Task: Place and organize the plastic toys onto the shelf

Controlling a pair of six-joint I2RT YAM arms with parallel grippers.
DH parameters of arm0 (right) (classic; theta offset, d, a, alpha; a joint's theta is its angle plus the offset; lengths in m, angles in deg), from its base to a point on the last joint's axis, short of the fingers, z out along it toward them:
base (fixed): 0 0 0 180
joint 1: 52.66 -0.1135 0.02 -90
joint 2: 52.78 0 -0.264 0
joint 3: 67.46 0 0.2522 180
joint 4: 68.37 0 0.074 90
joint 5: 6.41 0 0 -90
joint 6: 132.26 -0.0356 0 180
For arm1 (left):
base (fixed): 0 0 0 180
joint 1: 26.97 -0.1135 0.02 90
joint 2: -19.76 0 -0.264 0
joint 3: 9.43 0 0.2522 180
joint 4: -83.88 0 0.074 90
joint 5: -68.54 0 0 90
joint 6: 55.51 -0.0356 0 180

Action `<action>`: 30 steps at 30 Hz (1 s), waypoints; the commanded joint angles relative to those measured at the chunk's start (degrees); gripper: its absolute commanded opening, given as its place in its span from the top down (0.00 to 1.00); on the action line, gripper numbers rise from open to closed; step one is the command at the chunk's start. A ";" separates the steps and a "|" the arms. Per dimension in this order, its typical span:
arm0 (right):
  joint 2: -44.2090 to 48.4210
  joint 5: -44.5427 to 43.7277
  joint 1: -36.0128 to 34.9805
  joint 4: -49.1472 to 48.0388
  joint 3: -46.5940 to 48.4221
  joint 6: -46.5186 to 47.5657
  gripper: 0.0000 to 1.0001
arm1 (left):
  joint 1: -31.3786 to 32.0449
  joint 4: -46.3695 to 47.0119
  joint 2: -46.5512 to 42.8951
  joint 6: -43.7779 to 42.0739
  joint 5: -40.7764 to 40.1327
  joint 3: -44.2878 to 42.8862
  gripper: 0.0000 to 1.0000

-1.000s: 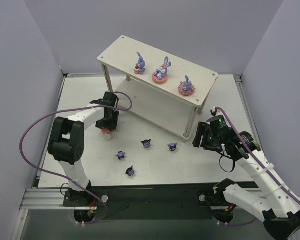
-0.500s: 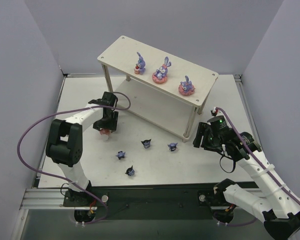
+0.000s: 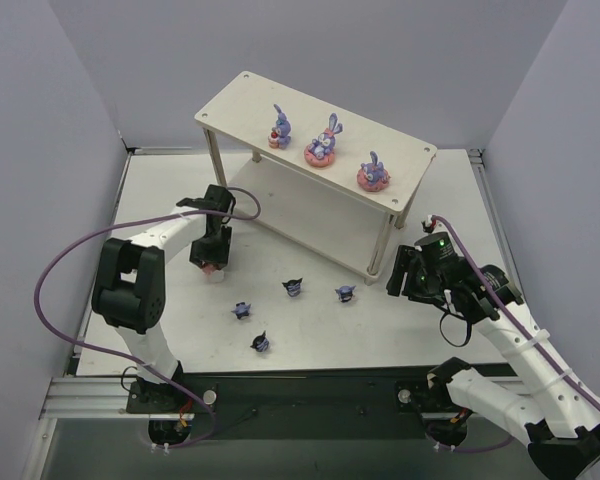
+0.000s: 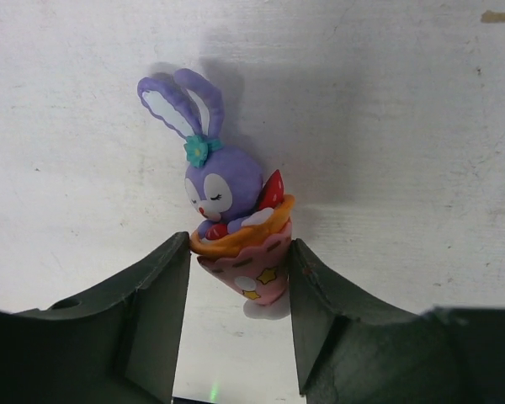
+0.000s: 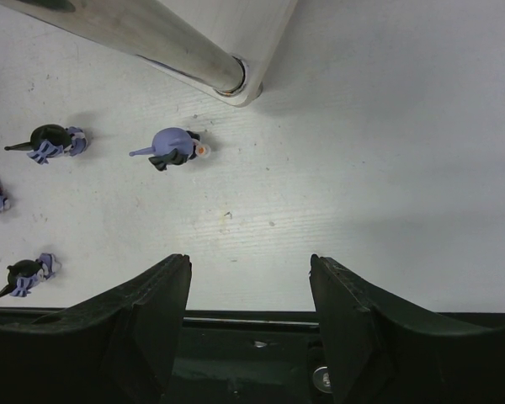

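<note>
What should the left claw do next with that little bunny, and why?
Probably lift the purple rabbit clear of the table and carry it toward the top board of the shelf. The left claw has its fingers tight against both sides of the rabbit's pink cone base, so it looks gripped. Three rabbits already stand on that board, with bare space at its left end.

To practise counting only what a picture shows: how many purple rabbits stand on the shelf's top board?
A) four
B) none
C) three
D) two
C: three purple rabbits stand on the top board of the shelf, while the fourth rabbit sits between the jaws of the left gripper.
</note>
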 commanded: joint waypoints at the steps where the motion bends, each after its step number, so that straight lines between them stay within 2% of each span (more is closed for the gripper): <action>1: 0.80 -1.66 0.19 1.77 -0.73 0.18 0.41 | -0.06 -1.35 0.31 0.47 0.64 -3.27 0.59; 2: 0.80 -1.74 0.27 1.77 -0.73 0.18 0.41 | -0.06 -1.35 0.31 0.47 0.56 -3.35 0.65; 3: 0.80 -1.83 0.19 1.77 -0.73 0.27 0.41 | -0.06 -1.27 0.31 0.39 0.56 -3.44 0.76; 6: 0.71 -1.83 0.27 1.68 -0.73 0.18 0.41 | -0.06 -0.83 -0.38 -0.23 0.29 -3.53 0.96; 7: 0.80 -1.83 0.19 1.77 -0.73 0.35 0.41 | 0.03 -0.74 -0.65 -0.58 0.38 -3.96 1.00; 15: 0.09 -0.95 0.19 1.77 0.33 1.67 0.41 | -0.05 3.22 -10.23 -3.92 4.42 -2.65 1.00; 16: 0.01 -0.95 0.19 1.77 0.41 1.76 0.41 | -0.06 2.35 -10.32 -3.92 4.51 -2.65 0.99; 18: -0.08 -0.78 0.19 1.59 0.68 2.02 0.41 | -0.14 2.25 -10.23 -3.31 5.12 -2.21 0.90; 19: -0.17 -0.43 0.19 1.59 0.68 2.46 0.41 | -0.06 3.03 -10.23 -2.35 7.04 -1.51 0.74; 21: -0.26 -0.16 0.19 1.50 0.77 2.73 0.41 | 0.12 5.32 -10.23 -0.77 10.29 -0.55 0.54; 23: -0.34 -0.08 0.19 1.59 0.85 2.90 0.40 | 0.47 8.73 -10.32 2.48 11.97 0.77 0.47; 25: -0.17 -0.25 0.19 1.59 0.94 2.90 0.40 | 0.56 11.99 -10.41 6.34 14.34 2.00 0.44; 30: -0.17 -0.60 0.19 1.33 1.03 2.90 0.40 | 0.65 29.82 -10.50 16.98 17.25 10.08 0.39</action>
